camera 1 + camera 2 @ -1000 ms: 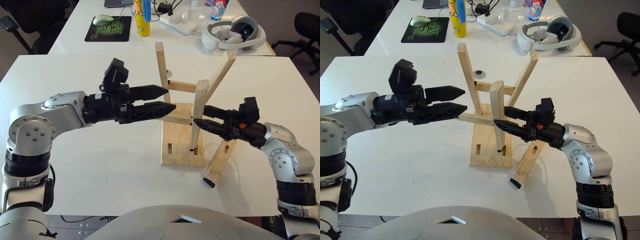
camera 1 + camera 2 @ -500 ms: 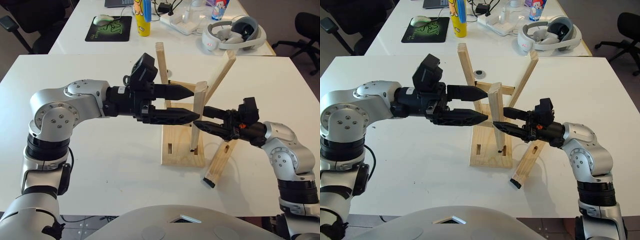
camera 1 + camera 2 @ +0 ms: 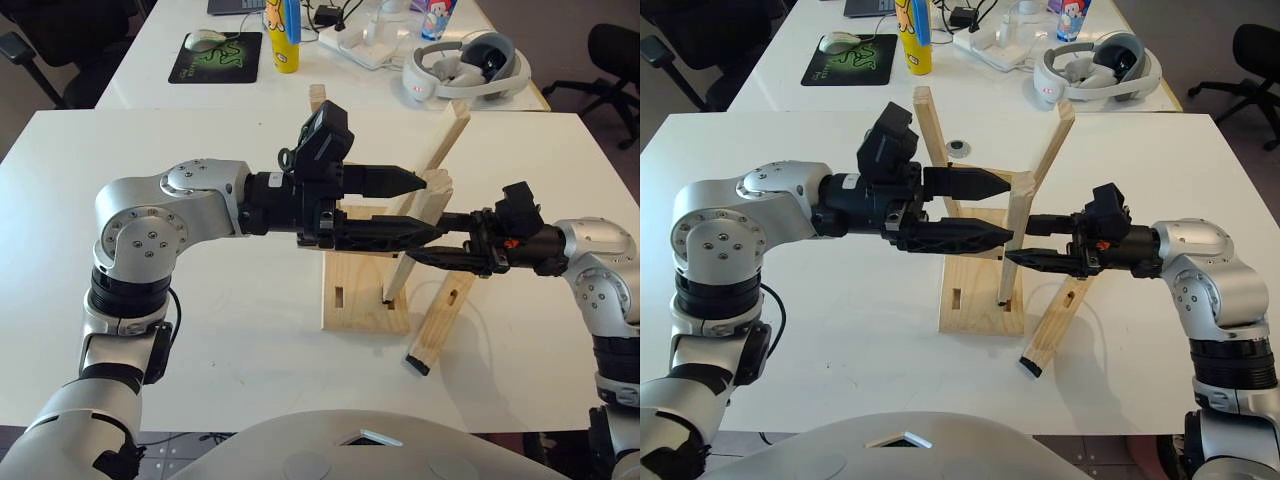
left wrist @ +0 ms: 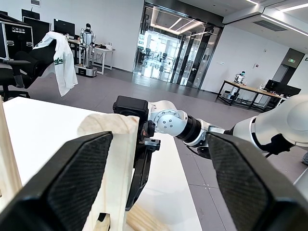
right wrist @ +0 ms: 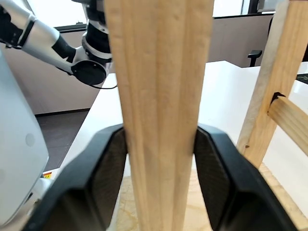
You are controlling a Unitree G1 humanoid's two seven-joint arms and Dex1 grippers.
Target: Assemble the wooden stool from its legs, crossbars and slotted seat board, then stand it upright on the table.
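At tabletop (image 3: 200,300) centre the seat board (image 3: 362,290) lies flat, long axis 12 to 6. The front leg (image 5: 159,96) stands in its 5 o'clock slot, tilted, top leaning toward 1. We see right jaws clamped on it mid-length, left jaws apart, tips just short of its top end. Our read on risk: pushing the tilted leg sideways could lever it out of the slot or knock over the rear legs (image 3: 930,125).

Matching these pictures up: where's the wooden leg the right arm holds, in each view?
Left eye: leg centre, tilted, foot on the seat board.
Right eye: centre.
Left wrist: close, partly behind the left-hand jaw.
Right wrist: close, clamped by right jaws.
Shared landmark: right jaws.
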